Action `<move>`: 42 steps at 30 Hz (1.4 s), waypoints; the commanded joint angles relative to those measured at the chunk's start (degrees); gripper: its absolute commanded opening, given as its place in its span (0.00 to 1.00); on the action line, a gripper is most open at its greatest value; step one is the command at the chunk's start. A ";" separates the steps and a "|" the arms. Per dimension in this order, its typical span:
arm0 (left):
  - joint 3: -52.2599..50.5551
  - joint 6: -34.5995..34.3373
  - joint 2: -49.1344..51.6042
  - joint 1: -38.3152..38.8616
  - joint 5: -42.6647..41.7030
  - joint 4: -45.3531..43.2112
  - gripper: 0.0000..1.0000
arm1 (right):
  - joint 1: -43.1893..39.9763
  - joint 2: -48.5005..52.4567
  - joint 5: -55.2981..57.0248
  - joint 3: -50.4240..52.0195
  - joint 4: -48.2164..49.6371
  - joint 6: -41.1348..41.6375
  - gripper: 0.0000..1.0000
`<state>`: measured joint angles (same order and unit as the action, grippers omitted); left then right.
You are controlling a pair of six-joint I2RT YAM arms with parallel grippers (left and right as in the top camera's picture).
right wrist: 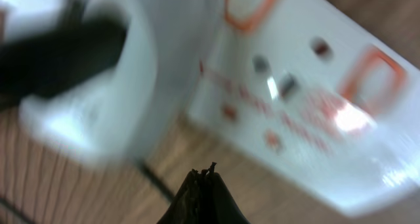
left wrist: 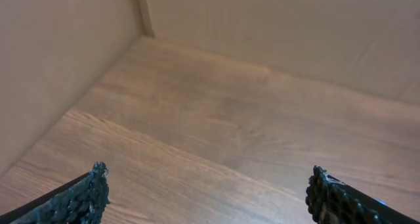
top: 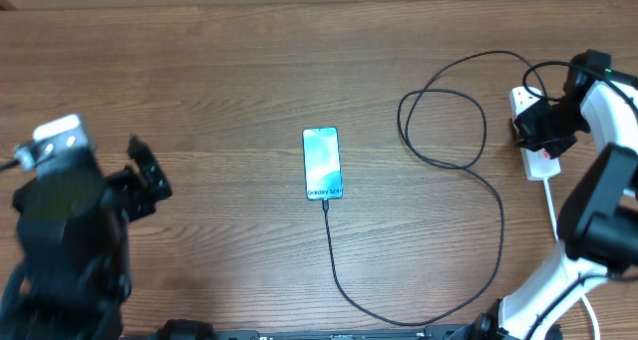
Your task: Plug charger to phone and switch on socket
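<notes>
The phone (top: 322,163) lies mid-table, its light-blue screen up. The black charger cable (top: 469,280) is plugged into the phone's near end, curves along the front, and loops up to the white socket strip (top: 543,164) at the far right. My right gripper (top: 525,131) hangs over the strip's far end, fingers shut together and empty. In the blurred right wrist view its closed tips (right wrist: 205,173) point at the strip (right wrist: 308,106) with orange-red switch marks, next to a white adapter (right wrist: 125,99). My left gripper (top: 150,175) is open at the far left, with wide-apart jaws (left wrist: 209,184) over bare wood.
The strip's white cord (top: 551,212) runs toward the front along the right arm's base. A cardboard wall (left wrist: 275,27) stands behind the table at the left and back. The table is brown wood (top: 199,81).
</notes>
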<state>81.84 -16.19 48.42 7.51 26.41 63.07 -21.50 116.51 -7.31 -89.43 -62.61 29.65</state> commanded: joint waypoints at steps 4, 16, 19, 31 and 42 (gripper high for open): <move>-0.07 -0.74 -11.10 0.22 0.98 0.00 1.00 | -0.74 -25.38 1.07 -0.94 1.99 3.08 0.04; -0.04 -0.74 -31.12 -3.04 1.01 0.17 1.00 | -0.68 -60.11 -0.85 -1.95 29.24 4.31 0.04; -0.04 -0.72 -36.35 -5.97 1.01 0.20 1.00 | -0.70 -65.46 -0.87 -1.95 30.40 3.28 0.04; 0.63 -0.72 -48.17 -6.97 1.03 3.37 1.00 | -0.70 -76.26 -9.31 -1.92 24.90 2.08 0.04; 0.39 -1.70 -48.17 -7.26 0.44 23.76 1.00 | -0.74 -92.00 -17.44 -1.92 25.64 3.54 0.06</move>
<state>82.28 -16.51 0.78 0.71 26.85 86.56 -22.13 28.51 -22.39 -91.33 -37.10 33.12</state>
